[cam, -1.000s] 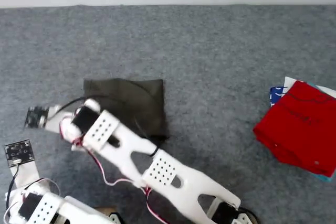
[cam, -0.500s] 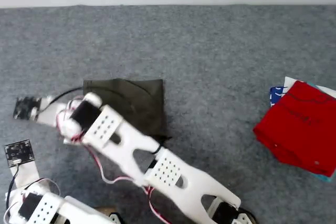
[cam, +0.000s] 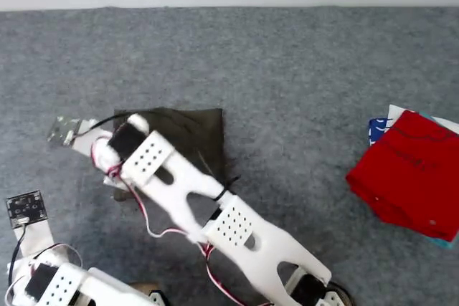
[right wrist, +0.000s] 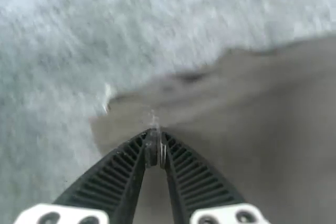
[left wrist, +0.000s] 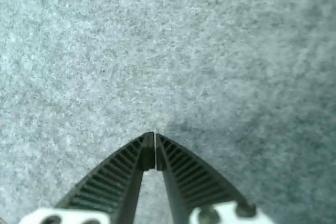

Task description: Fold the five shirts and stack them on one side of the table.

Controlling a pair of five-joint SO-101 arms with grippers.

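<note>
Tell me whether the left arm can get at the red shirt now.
Probably not: the red shirt lies far off to the right, and the right arm stretches across between them.

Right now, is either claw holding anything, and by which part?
Left gripper: shut on nothing, over bare mat. Right gripper: shut at the edge of the dark shirt; whether it pinches the cloth cannot be told.

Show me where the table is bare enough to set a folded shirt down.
Free: the wide stretch of table between the dark shirt and the red shirt, and the band along the far edge behind both. Crowded: the near left, where the right arm lies across the dark shirt and the left arm sits at the corner.
</note>
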